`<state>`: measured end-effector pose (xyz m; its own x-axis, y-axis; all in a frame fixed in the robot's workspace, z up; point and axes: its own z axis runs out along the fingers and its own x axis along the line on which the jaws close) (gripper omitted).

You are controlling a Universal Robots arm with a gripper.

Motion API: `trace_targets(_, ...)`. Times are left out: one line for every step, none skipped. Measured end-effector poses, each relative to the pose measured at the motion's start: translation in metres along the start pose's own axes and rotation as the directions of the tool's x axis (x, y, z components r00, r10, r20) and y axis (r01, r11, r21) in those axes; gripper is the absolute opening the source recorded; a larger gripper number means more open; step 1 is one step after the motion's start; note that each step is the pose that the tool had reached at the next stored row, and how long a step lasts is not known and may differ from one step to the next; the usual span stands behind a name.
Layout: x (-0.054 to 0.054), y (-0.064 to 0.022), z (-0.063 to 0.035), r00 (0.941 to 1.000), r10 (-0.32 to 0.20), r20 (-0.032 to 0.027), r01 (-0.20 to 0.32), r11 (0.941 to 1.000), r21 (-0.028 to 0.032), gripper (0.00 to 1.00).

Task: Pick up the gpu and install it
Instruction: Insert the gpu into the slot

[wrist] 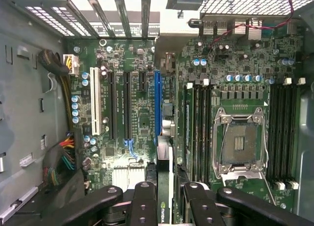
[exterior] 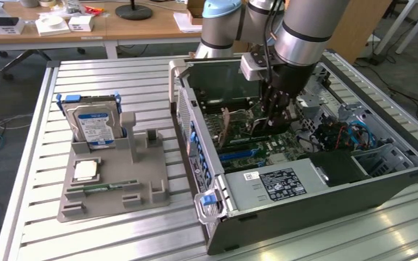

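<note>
My gripper (exterior: 269,120) reaches down inside the open computer case (exterior: 216,217), above the motherboard (exterior: 267,149). In the wrist view the gpu (wrist: 164,179) shows edge-on as a thin card with a green logo, and my gripper (wrist: 166,202) is shut on it, with a black finger (wrist: 143,204) on either side. The card runs along the blue expansion slot (wrist: 157,100) and sits just beside it; whether it is seated in the slot I cannot tell. In the exterior view the arm hides most of the card.
A grey fixture tray (exterior: 111,201) at the exterior view's left holds a blue-labelled hard drive (exterior: 93,124), a processor (exterior: 85,170) and a RAM stick (exterior: 111,187). Inside the case are the power supply (exterior: 282,183), an empty processor socket (wrist: 240,145), RAM slots (wrist: 201,130) and cable bundles (wrist: 61,162).
</note>
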<state>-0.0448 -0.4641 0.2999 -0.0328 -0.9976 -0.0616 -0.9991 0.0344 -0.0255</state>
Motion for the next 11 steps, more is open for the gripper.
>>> trace_targets(0.0, 0.0008, 0.0, 1.0, 0.0, 0.0001, 0.0, 1.0, -0.0001, 0.26)
trace_targets(0.0, 0.0012, 0.0, 1.0, 0.0, 0.0001, 0.0, 1.0, -0.0001, 0.26)
trace_targets(0.0001, 0.0013, 0.0001, 1.0, 0.0, 0.0, 0.0, 1.0, -0.0001, 0.26)
trace_targets(0.0002, 0.0013, 0.0001, 1.0, 0.0, -0.0001, 0.0, 1.0, -0.0001, 0.26)
trace_targets(0.0006, 0.0014, 0.0002, 1.0, 0.0, 0.0001, 0.0, 1.0, -0.0002, 0.26)
trace_targets(0.0015, 0.0013, 0.0001, 1.0, 0.0, 0.0, 0.0, 1.0, -0.0001, 0.26)
trace_targets(0.0026, 0.0013, 0.0001, 1.0, 0.0, -0.0001, 0.0, 1.0, -0.0002, 0.26)
trace_targets(0.0036, 0.0013, 0.0, 1.0, 0.0, -0.0001, 0.0, 1.0, -0.0002, 0.26)
trace_targets(0.0045, 0.0013, 0.0, 1.0, 0.0, 0.0, 0.0, 1.0, -0.0001, 0.26)
trace_targets(0.0049, 0.0013, -0.0001, 1.0, 0.0, -0.0001, 0.0, 1.0, -0.0001, 0.26)
trace_targets(0.0049, 0.0013, 0.0, 1.0, 0.0, 0.0001, 0.0, 1.0, -0.0001, 0.26)
